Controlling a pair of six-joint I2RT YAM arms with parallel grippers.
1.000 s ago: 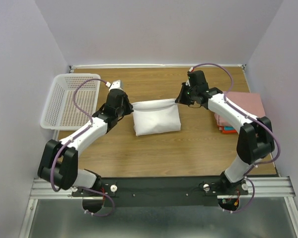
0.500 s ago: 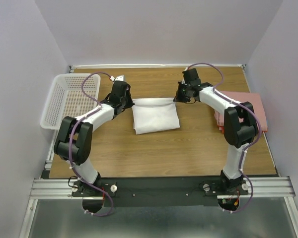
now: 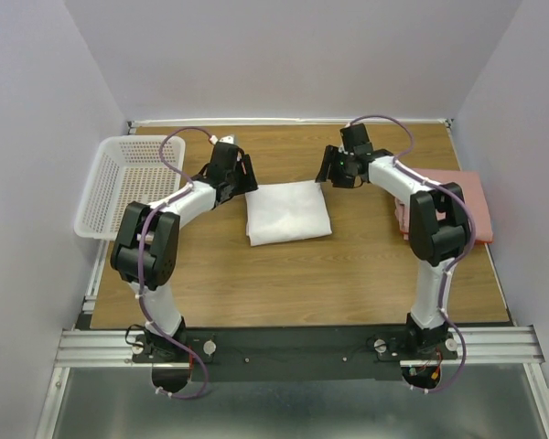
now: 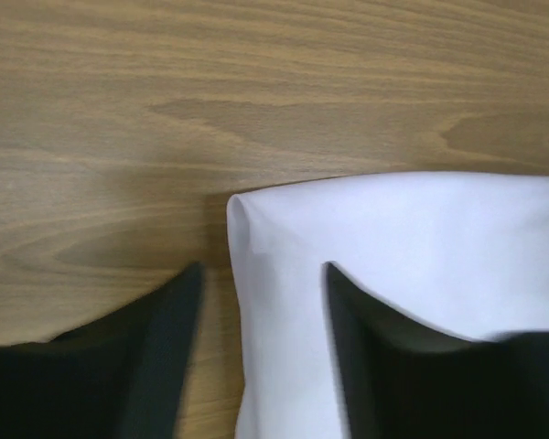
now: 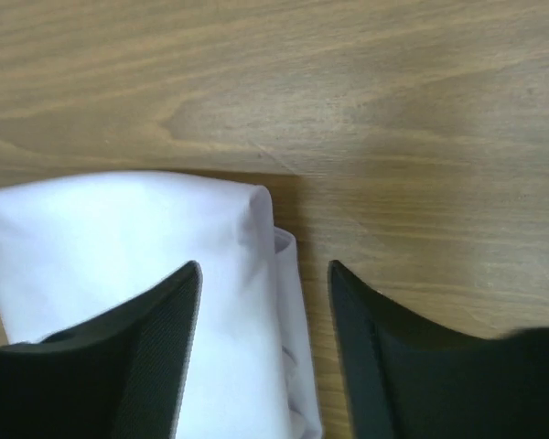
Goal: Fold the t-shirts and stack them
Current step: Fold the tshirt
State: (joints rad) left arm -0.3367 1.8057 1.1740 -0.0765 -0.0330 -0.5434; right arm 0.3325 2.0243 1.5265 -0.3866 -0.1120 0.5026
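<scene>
A white t-shirt [image 3: 288,211], folded into a rectangle, lies flat in the middle of the table. My left gripper [image 3: 248,177] is open at its far left corner; in the left wrist view the jaws [image 4: 263,267] straddle that corner of the white cloth [image 4: 393,247] without pinching it. My right gripper [image 3: 328,173] is open at the far right corner, and in the right wrist view its fingers [image 5: 263,265] stand either side of the shirt's layered edge [image 5: 284,274]. A dusty pink folded shirt [image 3: 450,196] lies at the right, partly behind my right arm.
A white perforated basket [image 3: 119,183] stands at the left edge of the table. Purple walls close in the left, back and right sides. Bare wood [image 3: 293,283] lies between the white shirt and the arm bases.
Both grippers have opened and let go of the white shirt's far edge, which now lies flat. Both are still at the corners.
</scene>
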